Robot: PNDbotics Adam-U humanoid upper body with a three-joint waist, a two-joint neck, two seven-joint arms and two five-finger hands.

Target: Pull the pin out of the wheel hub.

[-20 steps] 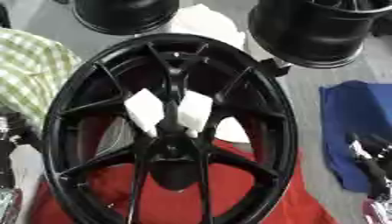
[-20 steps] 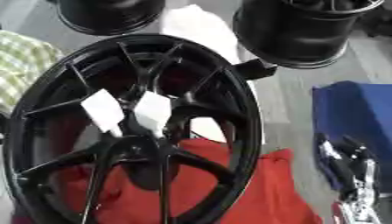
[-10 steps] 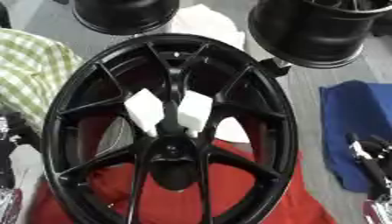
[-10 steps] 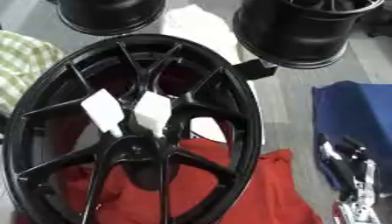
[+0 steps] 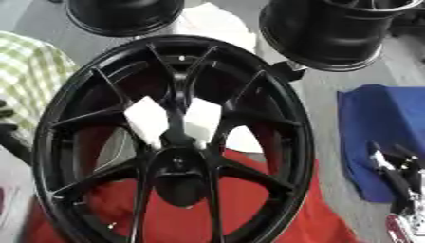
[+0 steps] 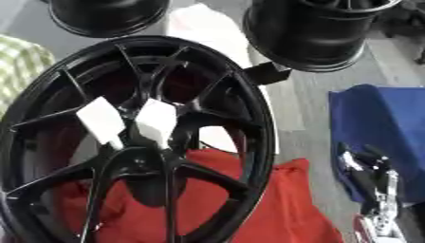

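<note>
1. We're looking down on the black wheel (image 5: 174, 142), its spokes meeting at the hub (image 5: 179, 163) in the lower middle of the view, with a red cloth (image 5: 249, 209) lying under it.
2. We're not making out any pin on the hub; 2 white blocks (image 5: 174, 121) are showing between the spokes just above it, and we can't tell whether either belongs to the pin.
3. Our right hand (image 6: 374, 182) is sitting low at the right edge beside the blue cloth (image 6: 382, 128), well apart from the wheel; we can't tell how its fingers are set.
4. At the left edge something dark (image 5: 13, 137) is showing, possibly our left arm; no hand is readable there.
5. For the step ahead, we're judging that the hand needs to come over the hub from above, pinch the pin, and draw it straight along its own axis, not sideways against the spokes.
6. The right eye view is showing more of the right hand and a black tab (image 6: 267, 72) at the rim; the left eye view is giving us more checked cloth (image 5: 33, 80).
</note>
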